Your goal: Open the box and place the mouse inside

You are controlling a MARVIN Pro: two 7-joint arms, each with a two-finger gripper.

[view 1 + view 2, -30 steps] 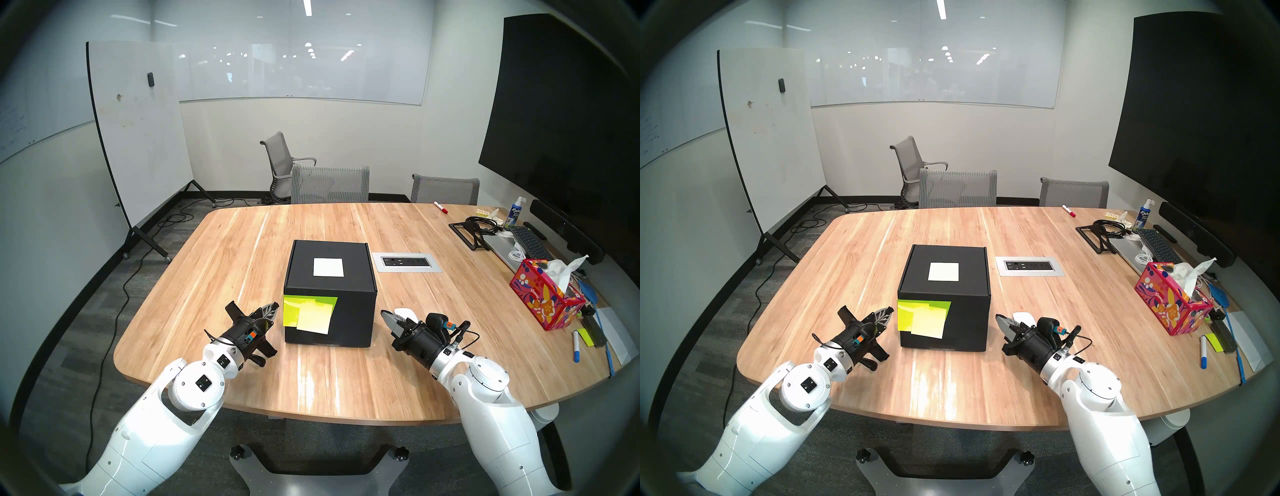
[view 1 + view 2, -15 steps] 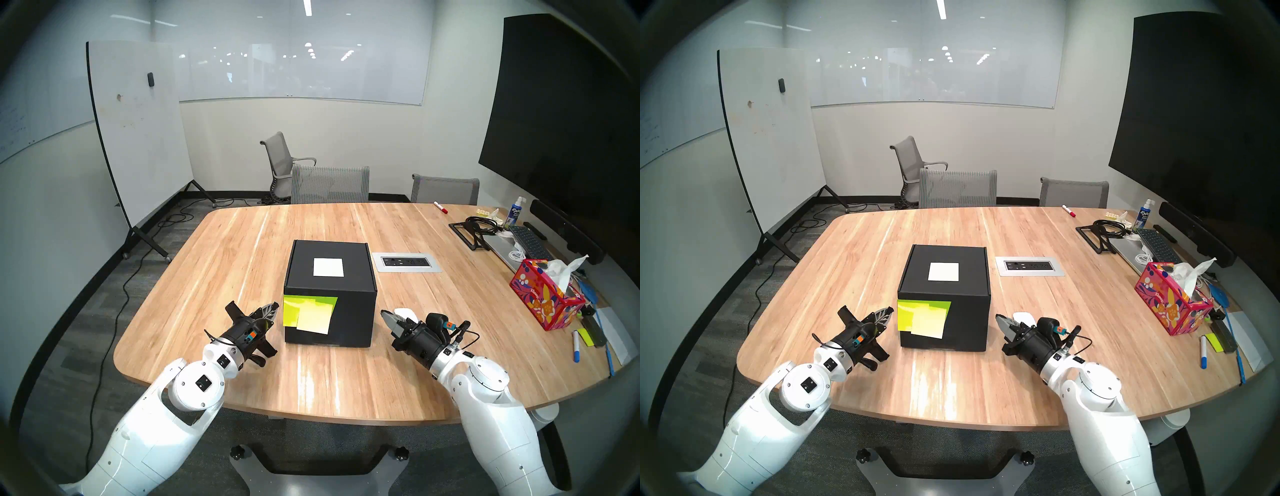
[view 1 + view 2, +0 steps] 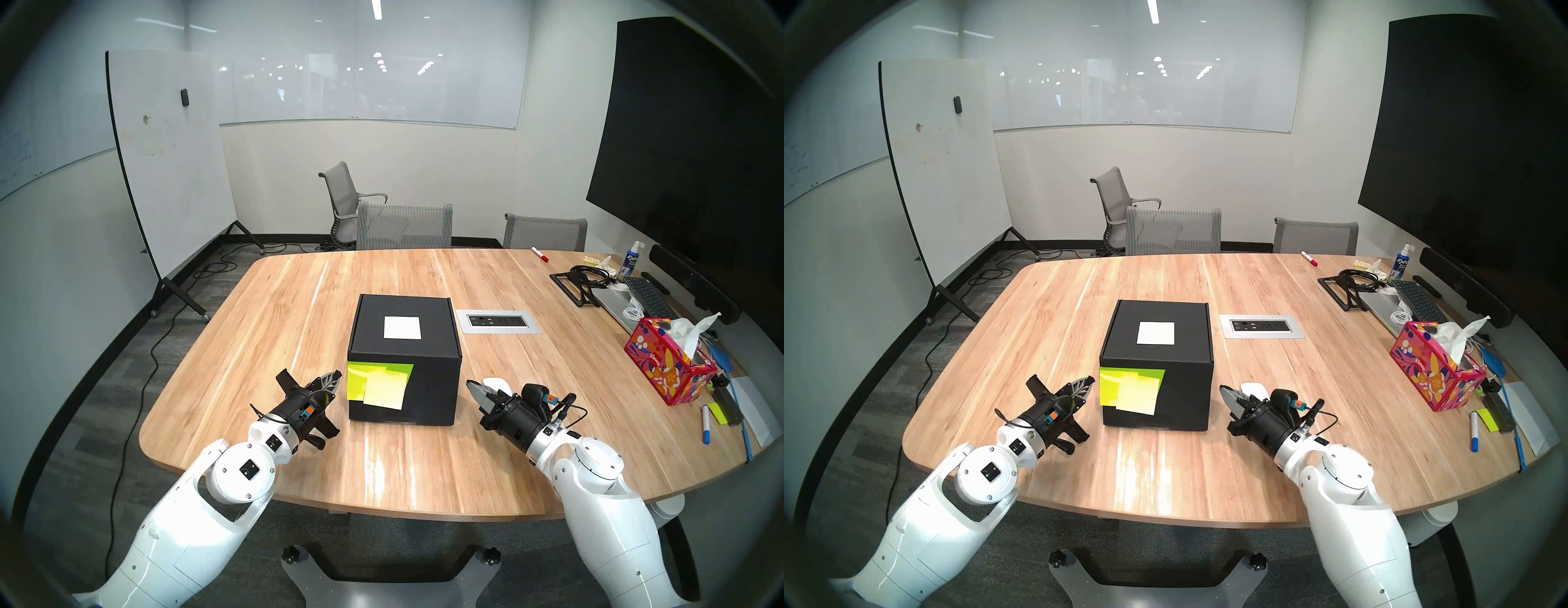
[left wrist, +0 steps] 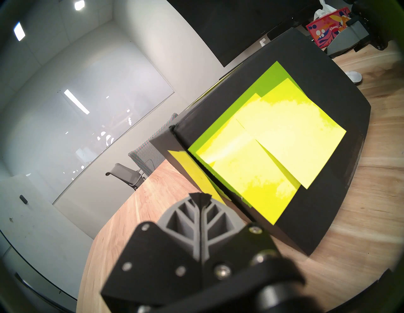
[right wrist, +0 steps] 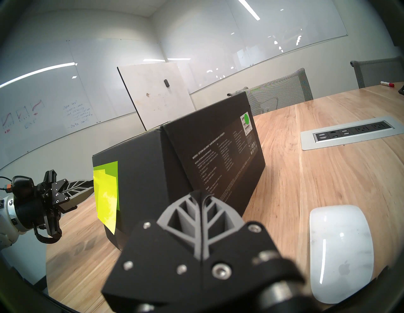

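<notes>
Ahead of both tools, from the head cameras, you see the box (image 3: 405, 361) sitting closed on the bench (image 3: 424, 458), its lid with the white label (image 3: 402, 327) flat and the front flap, hung with yellow-green sticky notes (image 3: 379, 384), tucked down; so, as far as you can judge, nothing of the task is done yet. Your left tool (image 3: 335, 379) hovers just off the box's near left corner, tips close to the notes, pinched together and empty. Your right tool (image 3: 471, 387) hangs off the box's near right corner, likewise closed on nothing, and the mouse (image 3: 500, 384) lies on the bench just past and outboard of its tips, mostly hidden behind it. The second head view gives you the same: left tool (image 3: 1086, 382) by the notes, right tool (image 3: 1225, 391) beside the mouse (image 3: 1254, 388), lid flat on the box (image 3: 1157, 365). Turning to the left wrist camera, the fingers (image 4: 185, 220) meet with no gap, and the flap's edge with its sticky notes (image 4: 273, 139) is right ahead of the tips, not touched. From the right wrist camera, the fingers (image 5: 185, 214) are also pressed together, the box's printed side (image 5: 218, 153) stands ahead, and the mouse (image 5: 341, 251) rests free on the bench to the tool's right. What is left for you is everything: lift the flap and lid, pick up the mouse, and set it inside.
</notes>
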